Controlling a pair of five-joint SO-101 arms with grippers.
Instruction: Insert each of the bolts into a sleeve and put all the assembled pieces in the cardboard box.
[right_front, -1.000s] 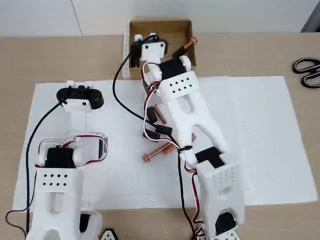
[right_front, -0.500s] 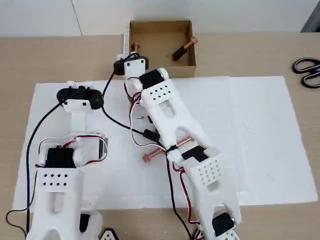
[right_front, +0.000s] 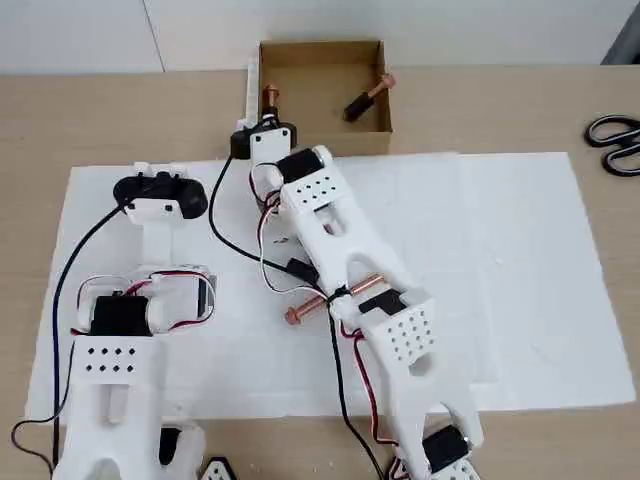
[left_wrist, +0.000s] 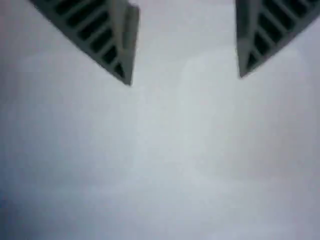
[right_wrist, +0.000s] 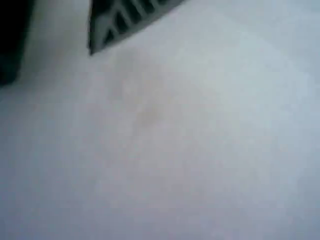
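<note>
Reading the high view first: the right hand sat low at the near left corner of the cardboard box, with the right arm stretched diagonally over the white sheet. Judged this pose to suit a drop-off over the box wall, since a copper bolt end showed just inside the left wall, just beyond that hand. Whether that bolt carried a sleeve could not be told, nor whether the right hand was clenched or released; its wrist view looked down on white sheet. One assembled piece, a bolt in a black sleeve, lay tilted near the right wall of the box, well apart from the other bolt. The left hand was released, jaws wide with nothing between them, hanging over bare sheet well apart from the box; the left arm looked parked, probably idle until a part was presented. One loose bolt lay on the sheet with no sleeve on its visible part, the right arm crossing over its far end; judged that this arm blocked any reach for it and would need to clear first. Scissors lay on the counter at the far right, well apart from the work, no obstacle
</note>
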